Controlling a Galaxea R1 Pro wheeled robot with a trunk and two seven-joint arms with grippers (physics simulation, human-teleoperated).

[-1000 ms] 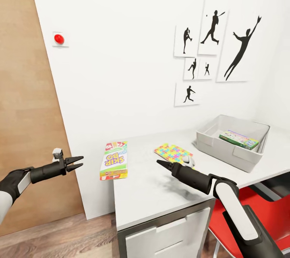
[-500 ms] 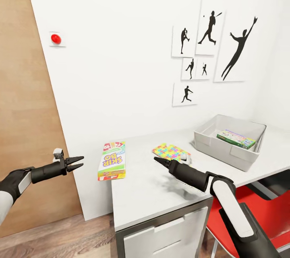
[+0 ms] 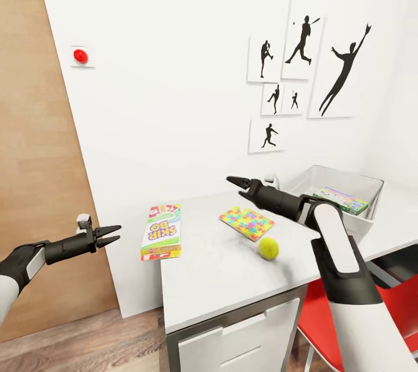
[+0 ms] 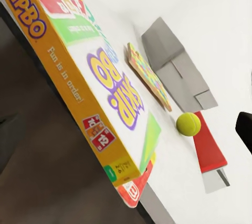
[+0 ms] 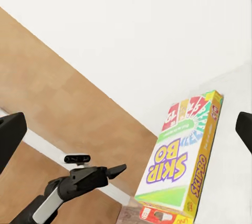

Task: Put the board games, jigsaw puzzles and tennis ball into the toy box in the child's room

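Lifting clear of the table (image 3: 232, 279), the right claw (image 3: 236, 181) now hangs above the jigsaw puzzle (image 3: 247, 223), where half a second ago it lay low in front of that puzzle; its tips are spread wide apart with nothing between them. The tennis ball (image 3: 268, 248), earlier hidden behind the arm, now sits bare on the table just to the near side of the puzzle, so it seems neither grasped nor boxed yet. The left claw (image 3: 108, 235) hovers slightly spread and empty, off the table's end, on the far side of the Skip-Bo board game (image 3: 162, 231) from the puzzle. Beyond the puzzle, by the wall, the toy box (image 3: 371, 221) holds one green-edged game (image 3: 341, 199); the puzzle, ball and Skip-Bo game remain outside it.
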